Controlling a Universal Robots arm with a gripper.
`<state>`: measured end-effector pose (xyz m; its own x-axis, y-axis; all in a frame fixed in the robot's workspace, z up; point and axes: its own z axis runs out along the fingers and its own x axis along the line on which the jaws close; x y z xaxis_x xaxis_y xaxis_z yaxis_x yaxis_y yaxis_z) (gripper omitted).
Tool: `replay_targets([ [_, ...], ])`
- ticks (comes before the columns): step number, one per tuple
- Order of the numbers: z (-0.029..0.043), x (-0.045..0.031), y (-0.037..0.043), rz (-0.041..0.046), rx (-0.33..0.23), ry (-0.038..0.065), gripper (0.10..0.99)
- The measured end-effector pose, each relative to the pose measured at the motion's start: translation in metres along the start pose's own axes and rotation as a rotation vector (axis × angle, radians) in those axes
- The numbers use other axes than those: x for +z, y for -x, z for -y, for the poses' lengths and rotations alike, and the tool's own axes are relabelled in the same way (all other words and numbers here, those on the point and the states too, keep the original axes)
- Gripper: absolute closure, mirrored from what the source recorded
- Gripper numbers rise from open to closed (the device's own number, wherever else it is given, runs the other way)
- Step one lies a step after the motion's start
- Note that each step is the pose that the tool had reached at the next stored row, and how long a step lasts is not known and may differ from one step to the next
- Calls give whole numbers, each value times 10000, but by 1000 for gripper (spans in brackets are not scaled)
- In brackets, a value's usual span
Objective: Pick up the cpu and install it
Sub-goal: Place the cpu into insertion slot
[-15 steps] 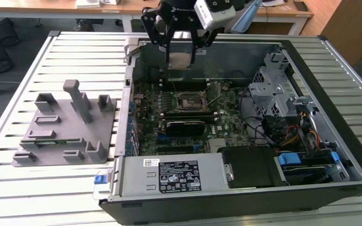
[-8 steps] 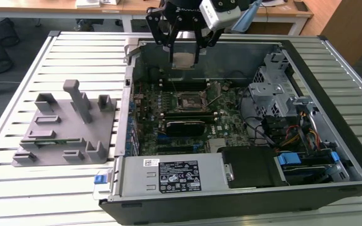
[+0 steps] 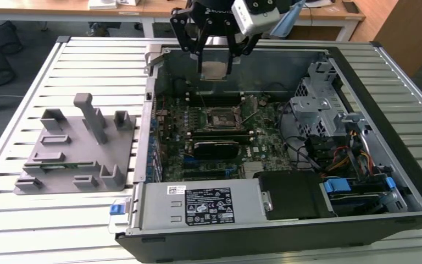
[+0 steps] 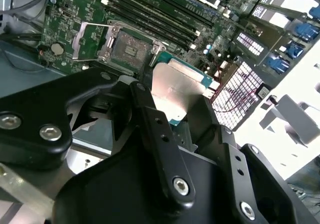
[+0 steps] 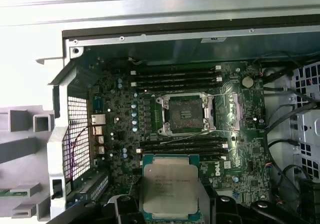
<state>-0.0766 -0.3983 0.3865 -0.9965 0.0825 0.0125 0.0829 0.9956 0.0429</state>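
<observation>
My gripper (image 3: 215,70) is shut on the cpu (image 3: 215,70), a flat square chip with a silvery top plate and a thin green rim. It hangs above the far side of the open computer case. In the first wrist view the cpu (image 5: 170,186) sits between the black fingers (image 5: 127,207), apart from the open socket (image 5: 184,114) on the green motherboard. In the second wrist view the cpu (image 4: 176,87) is pinched at its edges, with the socket (image 4: 129,49) beyond it, its metal bracket flipped up. The socket (image 3: 221,116) lies lower in the case in the exterior view.
The black computer case (image 3: 387,77) lies open on a slatted white table (image 3: 94,55). A grey plastic fixture (image 3: 79,148) stands on the exterior view's left. Memory slots (image 5: 175,77), a power supply (image 3: 196,203), a drive cage (image 3: 317,104) and cables (image 3: 343,159) crowd the case.
</observation>
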Motion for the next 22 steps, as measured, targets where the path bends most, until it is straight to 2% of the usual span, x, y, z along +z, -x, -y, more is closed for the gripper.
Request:
replay_targets([
  [22,1,19,-1,155,3473,10,561],
])
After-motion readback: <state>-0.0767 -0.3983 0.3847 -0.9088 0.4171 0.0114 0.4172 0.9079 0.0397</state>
